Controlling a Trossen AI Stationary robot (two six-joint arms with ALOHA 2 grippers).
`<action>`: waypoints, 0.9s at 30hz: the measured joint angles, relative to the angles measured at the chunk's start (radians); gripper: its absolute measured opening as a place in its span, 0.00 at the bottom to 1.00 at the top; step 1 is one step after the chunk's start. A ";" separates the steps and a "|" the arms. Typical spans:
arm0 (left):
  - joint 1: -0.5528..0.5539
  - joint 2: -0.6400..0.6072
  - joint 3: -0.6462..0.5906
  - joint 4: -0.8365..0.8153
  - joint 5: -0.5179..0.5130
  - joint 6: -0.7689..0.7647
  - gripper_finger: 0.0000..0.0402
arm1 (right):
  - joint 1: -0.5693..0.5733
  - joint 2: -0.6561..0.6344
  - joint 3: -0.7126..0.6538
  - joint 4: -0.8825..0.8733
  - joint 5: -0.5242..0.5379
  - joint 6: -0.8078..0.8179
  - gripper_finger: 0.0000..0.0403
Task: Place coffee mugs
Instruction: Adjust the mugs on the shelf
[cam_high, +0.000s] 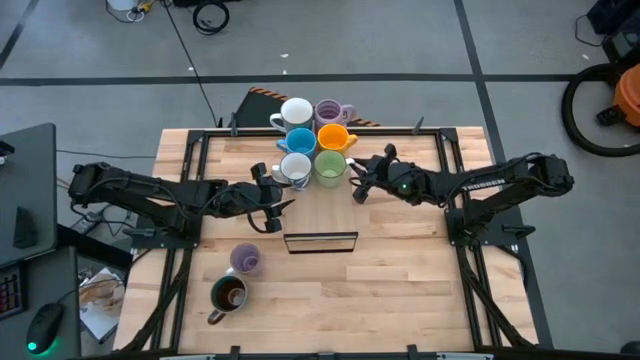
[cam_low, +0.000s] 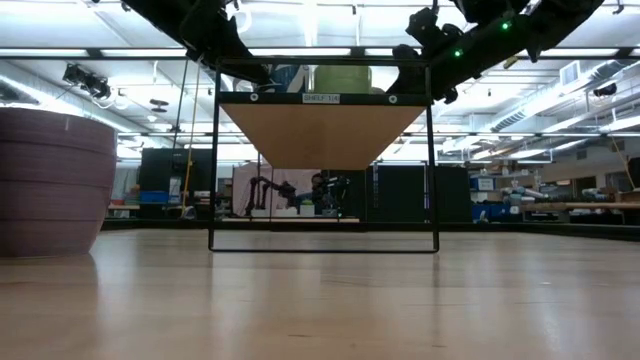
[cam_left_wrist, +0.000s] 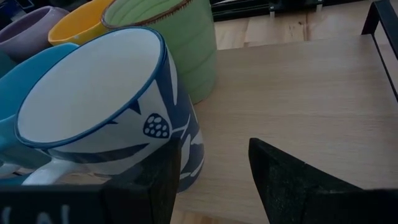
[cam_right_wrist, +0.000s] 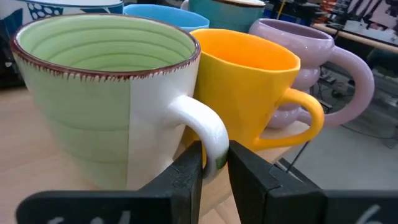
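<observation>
Six mugs stand together on a raised wooden shelf (cam_low: 320, 130) at the table's far middle: white (cam_high: 296, 112), lilac (cam_high: 330, 110), blue (cam_high: 300, 138), orange (cam_high: 333, 136), white with a blue pattern (cam_high: 295, 168) and green (cam_high: 330, 166). My right gripper (cam_high: 358, 180) is shut on the green mug (cam_right_wrist: 106, 93). My left gripper (cam_high: 272, 190) is open just on the near side of the patterned mug (cam_left_wrist: 106, 106), which stands beside the outer side of one finger (cam_left_wrist: 165, 180); whether they touch, I cannot tell. Nothing is between its fingers (cam_left_wrist: 214, 162). My right gripper pinches the green mug's handle (cam_right_wrist: 208, 134) between its two fingers, on the outer bend of the loop. The fingers come about level from the table's right side and lie across the handle. The mug stands upright with its base on the shelf.
A second lilac mug (cam_high: 246, 258) and a dark olive mug with a brown inside (cam_high: 228, 293) stand on the table at the near left. The lilac one fills the left of the low view (cam_low: 50, 180). A small black frame (cam_high: 320, 240) stands mid-table. Black shelf posts (cam_low: 214, 160) flank the shelf.
</observation>
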 joint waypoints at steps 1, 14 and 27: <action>0.000 0.000 0.000 0.000 0.000 0.000 0.49 | 0.004 0.000 0.000 -0.001 0.006 0.004 0.20; 0.000 0.000 0.000 0.000 0.001 -0.019 0.49 | 0.059 0.000 0.000 -0.020 0.113 0.082 0.20; 0.000 0.000 0.000 0.001 0.000 -0.029 0.49 | 0.086 0.000 0.001 -0.038 0.163 0.119 0.20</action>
